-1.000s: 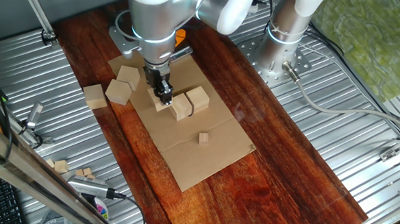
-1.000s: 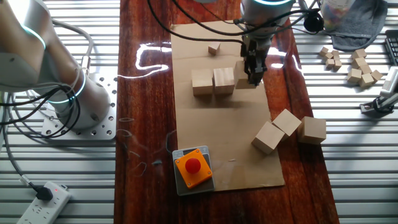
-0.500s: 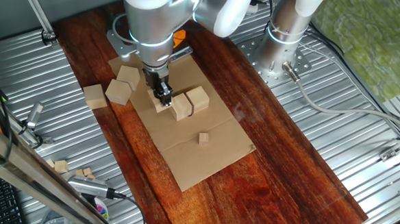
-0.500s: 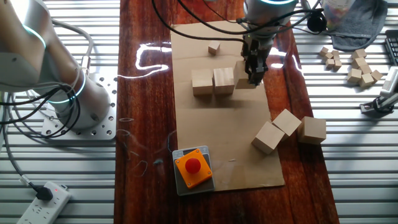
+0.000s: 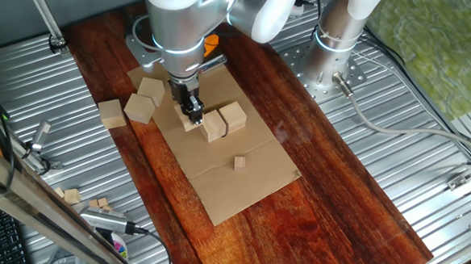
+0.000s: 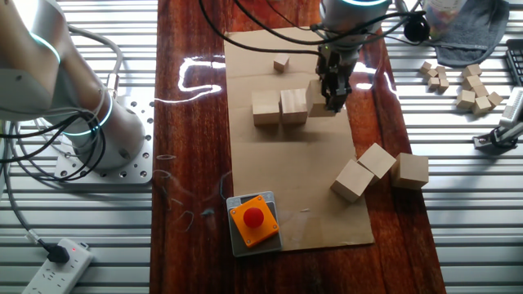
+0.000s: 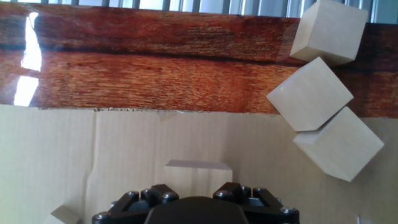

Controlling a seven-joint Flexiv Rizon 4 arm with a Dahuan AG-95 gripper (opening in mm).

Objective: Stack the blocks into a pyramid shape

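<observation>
Since the frame a second earlier the arm has shifted very slightly; between the half-second frame and the present one nothing visibly moves, and every block keeps its place. The gripper stands vertically over the cardboard sheet, its fingers closed on the third block of a row; in the hand view that block sits between the fingertips at 6 o'clock. The held block lies just beside the two placed blocks, which touch one another, and from the first fixed view the three run in a line from the gripper toward 3 o'clock. Whether the held block rests on the cardboard or hangs just above it cannot be told. Three loose blocks cluster at the sheet's edge, at 9 o'clock from the gripper in that view; the hand view shows them at 2 o'clock, packed closely, partly on the dark wooden tabletop. A tiny cube lies alone on the cardboard at 4 o'clock from the gripper. An orange box with a red button sits at the sheet's near edge.
</observation>
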